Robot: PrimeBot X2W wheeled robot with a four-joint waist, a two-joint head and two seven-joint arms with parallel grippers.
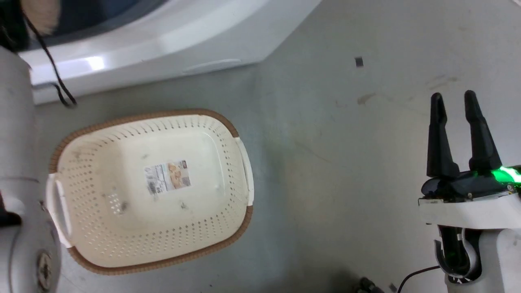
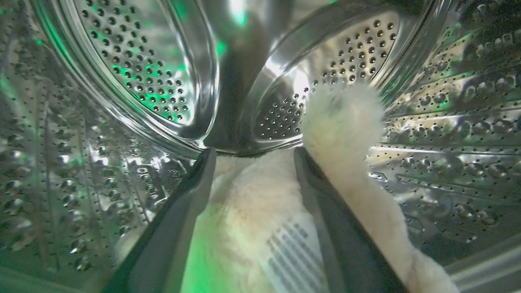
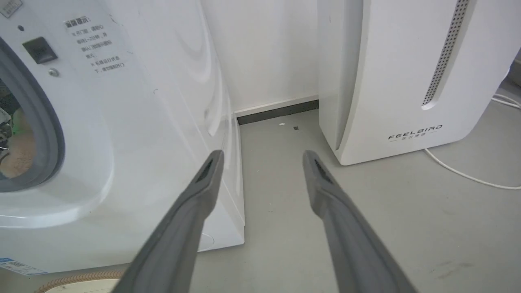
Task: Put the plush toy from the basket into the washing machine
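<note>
Plush toy (image 2: 244,203) is sitting between the two dark fingers of the left gripper (image 2: 254,151), which are open on both sides of its shaggy body, deep inside the steel drum (image 2: 142,61) of the washing machine (image 3: 134,122). One furry limb is sticking up at center right of the left wrist frame, against the perforated back wall, and a white tag is showing on the fur at bottom center. Release done. My guess is the toy was carried well past the grey door seal (image 3: 49,122) so it does not slide back out. In the head frame the pale left forearm (image 1: 16,162) is running up the left edge toward the machine's opening at upper left. The basket (image 1: 142,116) is lying on the grey floor (image 1: 346,183) at center left, just in front of the machine, holding nothing but its label sticker (image 1: 167,177). The right gripper (image 1: 453,96) is hanging at lower right, fingers apart and holding nothing, well apart from the basket, probably parked out of the way. In the right wrist frame a white FEELBIRD appliance (image 3: 407,81) is standing at upper right with a white cable (image 3: 460,173) on the floor, off the work path. Things to watch when pulling out, I'd say, are the seal rim, the basket under the arm, and a black cable (image 1: 53,69) looping beside the forearm at upper left that could snag.
</note>
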